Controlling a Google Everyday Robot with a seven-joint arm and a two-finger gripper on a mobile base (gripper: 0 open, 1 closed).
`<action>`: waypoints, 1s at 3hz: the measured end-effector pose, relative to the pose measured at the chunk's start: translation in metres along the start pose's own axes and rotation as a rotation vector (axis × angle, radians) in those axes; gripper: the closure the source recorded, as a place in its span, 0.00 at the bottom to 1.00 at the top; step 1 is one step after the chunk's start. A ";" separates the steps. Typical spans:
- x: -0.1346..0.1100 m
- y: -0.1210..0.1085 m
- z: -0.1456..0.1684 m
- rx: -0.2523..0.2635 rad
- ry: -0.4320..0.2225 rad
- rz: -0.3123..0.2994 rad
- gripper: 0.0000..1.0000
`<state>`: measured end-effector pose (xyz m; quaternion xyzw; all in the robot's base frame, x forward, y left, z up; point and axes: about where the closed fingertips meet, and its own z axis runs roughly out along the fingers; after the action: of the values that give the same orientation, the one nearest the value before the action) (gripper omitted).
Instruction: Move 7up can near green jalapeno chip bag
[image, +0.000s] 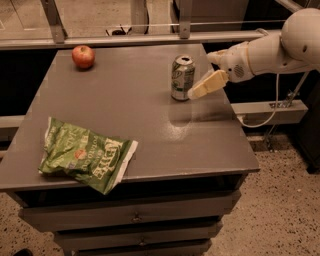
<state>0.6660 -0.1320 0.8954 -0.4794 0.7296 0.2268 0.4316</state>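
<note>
One can (182, 77) stands upright, axis vertical, top up, just beside the open, empty gripper (210, 71); bag (85, 156) lies well apart.

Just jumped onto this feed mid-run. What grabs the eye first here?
The gripper is at the right, fingers open beside the upright 7up can at the back right of the table. The green jalapeno chip bag lies flat at the front left, far from the can; a red apple sits at the back left corner.

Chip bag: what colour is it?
Bag is green with white lettering, camera view; gripper beside can.
</note>
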 end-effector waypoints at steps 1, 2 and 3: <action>-0.012 -0.001 0.016 -0.025 -0.081 0.019 0.00; -0.019 0.006 0.034 -0.054 -0.127 0.035 0.18; -0.025 0.013 0.043 -0.071 -0.158 0.046 0.41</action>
<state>0.6764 -0.0814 0.8930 -0.4582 0.6955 0.2998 0.4652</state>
